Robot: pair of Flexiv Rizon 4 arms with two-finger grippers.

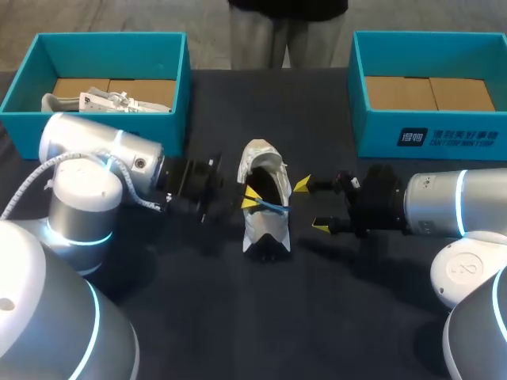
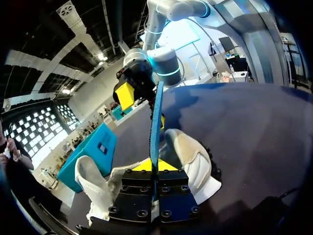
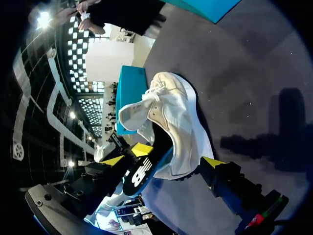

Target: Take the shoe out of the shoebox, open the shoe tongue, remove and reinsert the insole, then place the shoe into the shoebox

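the shoe (image 1: 265,202) is white with a creamy tinge and a dark inside. the insole (image 2: 156,110) is black with white print and a blue edge. the left shoebox (image 1: 103,47) and right shoebox (image 1: 432,134) are teal with tan bottoms. the left gripper (image 2: 155,165) and right gripper (image 1: 310,207) have yellow tips on black. the left arm (image 1: 95,150) and right arm (image 1: 451,202) are silver with pale blue rings. the table (image 1: 333,317) is black

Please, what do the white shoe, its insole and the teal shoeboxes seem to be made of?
Shoe: probably matte leather or synthetic, smooth stitched panels. Insole: likely foam, thin, black top, blue edge. Shoeboxes: seemingly cardboard, brown inside.
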